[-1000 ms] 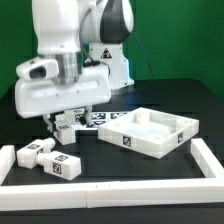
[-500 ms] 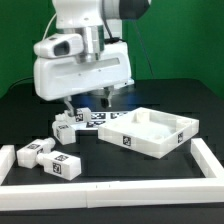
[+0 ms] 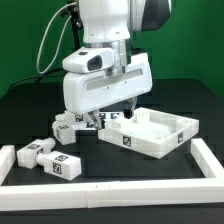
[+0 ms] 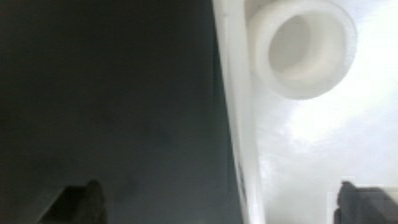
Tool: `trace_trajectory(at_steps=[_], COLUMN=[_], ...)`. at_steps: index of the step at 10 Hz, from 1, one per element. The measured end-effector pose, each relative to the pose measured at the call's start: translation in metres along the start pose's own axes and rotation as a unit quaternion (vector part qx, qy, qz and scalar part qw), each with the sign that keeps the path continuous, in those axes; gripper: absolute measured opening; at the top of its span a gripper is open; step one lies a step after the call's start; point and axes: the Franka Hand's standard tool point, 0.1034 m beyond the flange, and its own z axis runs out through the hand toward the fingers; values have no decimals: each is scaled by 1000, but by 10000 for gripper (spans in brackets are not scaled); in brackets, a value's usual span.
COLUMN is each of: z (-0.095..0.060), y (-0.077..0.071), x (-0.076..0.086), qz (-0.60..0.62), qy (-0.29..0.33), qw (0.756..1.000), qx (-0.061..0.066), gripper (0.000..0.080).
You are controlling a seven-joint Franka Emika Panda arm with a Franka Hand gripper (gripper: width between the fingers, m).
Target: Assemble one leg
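Note:
Several small white legs with black-and-white tags lie on the black table at the exterior view's left: one (image 3: 63,129) near the arm, one (image 3: 35,152) and one (image 3: 62,165) closer to the front. The wide white tray-like panel (image 3: 160,143) lies at the exterior view's right. My gripper (image 3: 113,118) hangs over the panel's left edge, its fingers visible below the white hand body. In the wrist view my gripper (image 4: 224,205) is open and empty, one dark fingertip (image 4: 80,205) over the table and the other over the panel (image 4: 320,150), which shows a round boss (image 4: 302,48).
A low white rail (image 3: 120,193) frames the table along the front and both sides. The marker board (image 3: 92,121) lies behind the legs, partly covered by the arm. A green backdrop stands behind.
The arm has moved toward the exterior view's right, from above the legs to above the panel's left edge. The legs and the panel have not moved.

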Motion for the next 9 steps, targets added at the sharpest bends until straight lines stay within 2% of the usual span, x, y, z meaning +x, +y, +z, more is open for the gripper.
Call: trace_trajectory(at_steps=[2, 3, 4, 7, 9], z=[17, 27, 39, 42, 43], y=[-18, -16, -13, -13, -13], x=[21, 28, 30, 29, 29], qz=[0, -4, -5, -4, -4], qy=[2, 13, 24, 26, 26], qw=[1000, 1000, 1000, 999, 999], qx=[-3, -10, -17, -19, -19], gripper=[649, 649, 649, 619, 258])
